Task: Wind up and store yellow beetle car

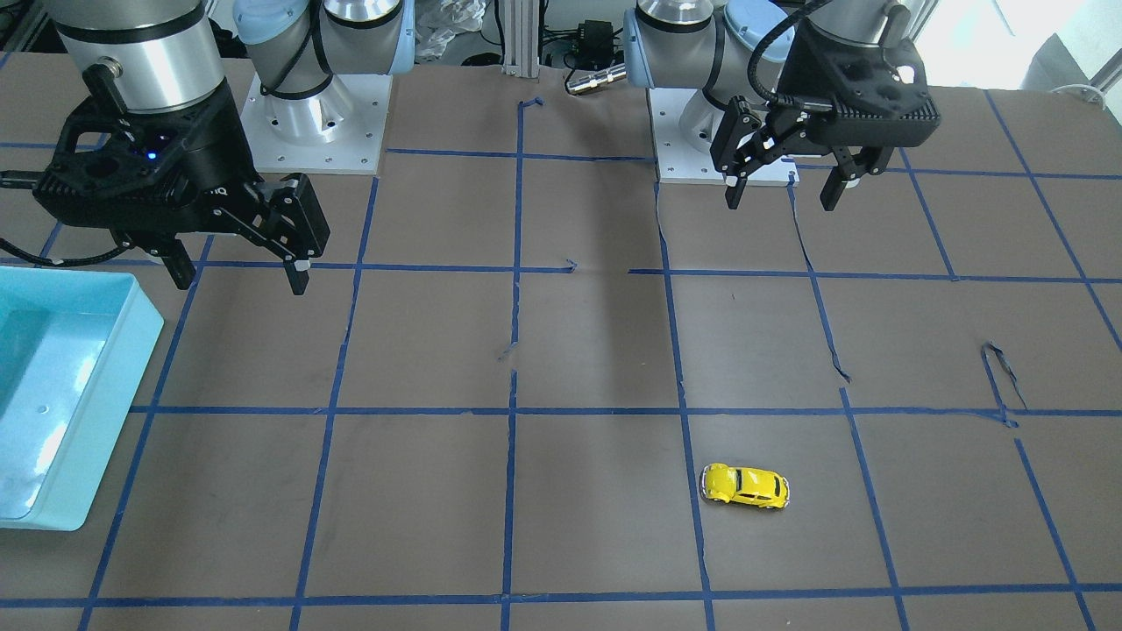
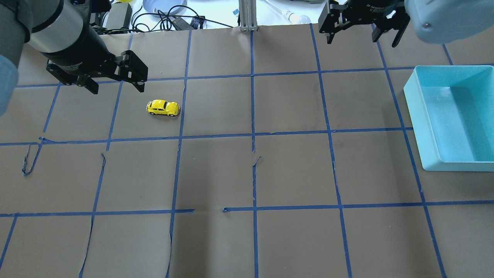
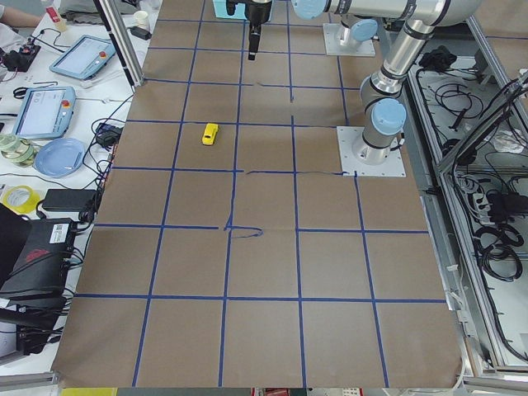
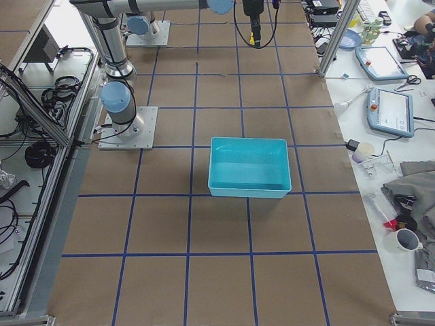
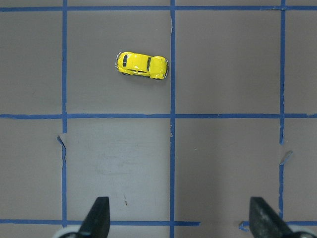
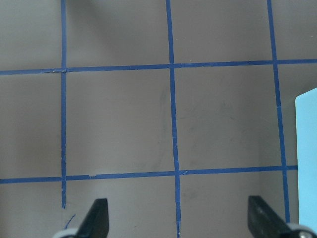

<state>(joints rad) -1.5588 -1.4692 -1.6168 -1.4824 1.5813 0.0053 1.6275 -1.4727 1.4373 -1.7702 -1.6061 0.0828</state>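
The yellow beetle car (image 2: 163, 108) stands on its wheels on the brown paper table, on my left side. It also shows in the front view (image 1: 745, 486), the left side view (image 3: 210, 134) and the left wrist view (image 5: 142, 65). My left gripper (image 2: 115, 85) (image 1: 780, 200) hovers open and empty above the table, to the left of the car and apart from it. In its wrist view (image 5: 181, 218) the car lies well ahead of the fingertips (image 5: 99, 215). My right gripper (image 2: 362, 38) (image 1: 242, 279) (image 6: 179, 218) is open and empty, high at the far right.
A light blue bin (image 2: 418, 116) (image 1: 105, 412) (image 4: 248, 189) stands on my right side with nothing visible inside; its edge shows in the right wrist view (image 6: 308, 163). Blue tape lines grid the paper. Cables, tablets and clutter lie beyond the table's far edge.
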